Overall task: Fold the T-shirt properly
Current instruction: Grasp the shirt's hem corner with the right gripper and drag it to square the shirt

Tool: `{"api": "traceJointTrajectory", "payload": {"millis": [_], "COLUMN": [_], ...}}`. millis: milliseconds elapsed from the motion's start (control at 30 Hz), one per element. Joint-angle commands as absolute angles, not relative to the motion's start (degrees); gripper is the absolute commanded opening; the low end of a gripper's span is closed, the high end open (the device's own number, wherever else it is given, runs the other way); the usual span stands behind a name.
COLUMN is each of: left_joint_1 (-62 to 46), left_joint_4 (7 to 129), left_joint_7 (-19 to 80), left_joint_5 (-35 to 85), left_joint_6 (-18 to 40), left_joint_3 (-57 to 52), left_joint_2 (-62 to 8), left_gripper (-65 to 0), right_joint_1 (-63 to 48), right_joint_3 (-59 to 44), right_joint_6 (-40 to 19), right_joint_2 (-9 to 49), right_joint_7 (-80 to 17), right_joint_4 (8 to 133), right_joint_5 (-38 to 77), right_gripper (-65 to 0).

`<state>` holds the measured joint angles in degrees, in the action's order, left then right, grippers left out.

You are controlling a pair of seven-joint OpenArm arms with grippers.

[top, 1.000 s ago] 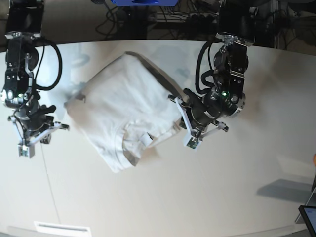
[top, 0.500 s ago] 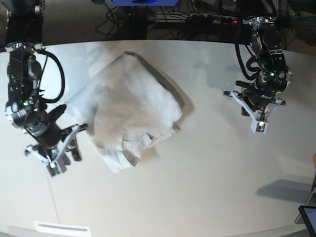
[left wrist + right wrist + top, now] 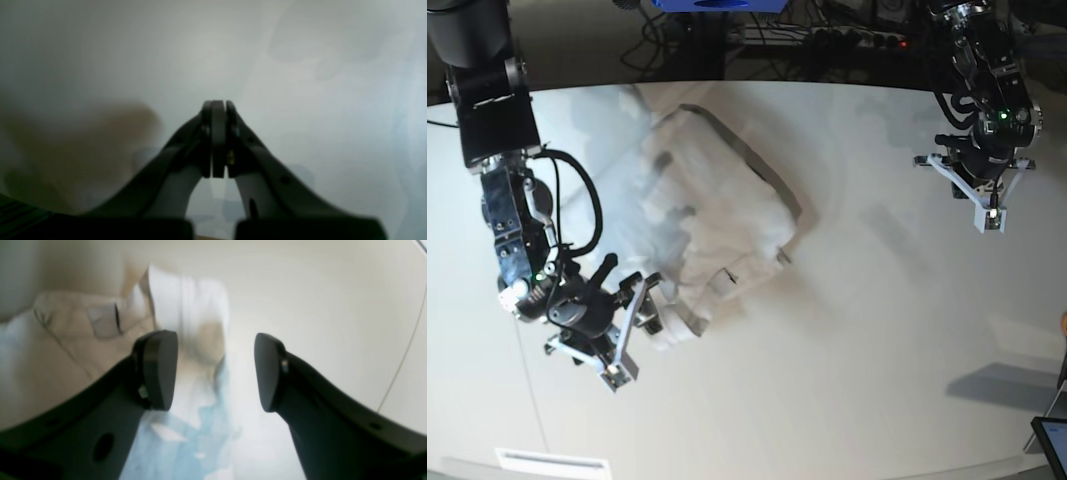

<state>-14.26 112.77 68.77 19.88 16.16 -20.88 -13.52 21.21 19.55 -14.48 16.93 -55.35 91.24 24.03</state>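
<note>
Since the earlier frame, the right gripper (image 3: 632,335) has been brought to the T-shirt's (image 3: 697,205) near corner, fingers open. Well apart, the left gripper (image 3: 987,205) is held closed, empty. Half-folded on the desk (image 3: 857,350), the shirt needs folding further.

- T-shirt (image 3: 712,215) lies on the table (image 3: 847,380), left of centre in base view.
- Right gripper (image 3: 632,335) hovers over its near-left corner, not touching.
- Left gripper (image 3: 989,215) is far right, well apart from the cloth.
</note>
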Motion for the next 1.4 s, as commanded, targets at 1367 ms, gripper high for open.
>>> {"api": "traceJointTrajectory", "payload": {"millis": [1367], "left_joint_1": [-13.5], "left_joint_4": [113.5], "left_joint_7": [67.6], "left_joint_5": [19.8], "left_joint_6": [16.0], "left_joint_3": [-20.6], "left_joint_2": [-13.4], "left_gripper": [-65.0], "right_joint_1": [25.4], "right_joint_3": [19.4], "right_joint_6": [-14.4], "right_joint_2": [10.2], "right_joint_7": [-50.5], "right_joint_4": [81.2], "right_joint_5": [24.3], "right_gripper": [-34.0]}}
